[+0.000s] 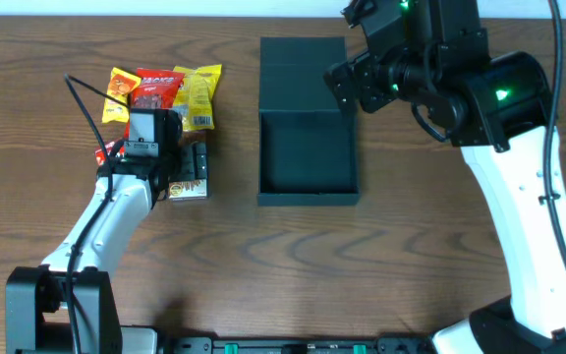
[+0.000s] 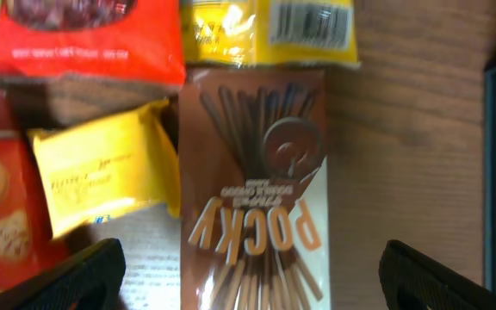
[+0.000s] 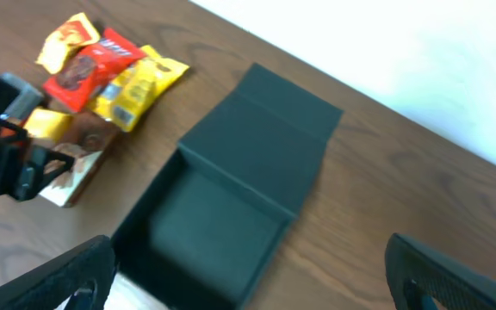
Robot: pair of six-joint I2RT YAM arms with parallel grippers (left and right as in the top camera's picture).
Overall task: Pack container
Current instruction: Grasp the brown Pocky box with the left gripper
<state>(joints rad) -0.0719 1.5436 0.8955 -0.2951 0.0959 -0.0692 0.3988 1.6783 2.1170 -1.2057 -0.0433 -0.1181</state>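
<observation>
Now | left gripper (image 2: 252, 275) spread wide over Pocky box (image 2: 252, 172) | right gripper (image 3: 248, 275) spread wide near open container (image 3: 222, 224)

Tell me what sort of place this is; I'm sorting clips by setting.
Likely a robotics lab bench, not a home: a left arm and a right arm work at a wood-grain table by a plain white wall, with staged props, an open dark container and a heap of snack packets.
</observation>
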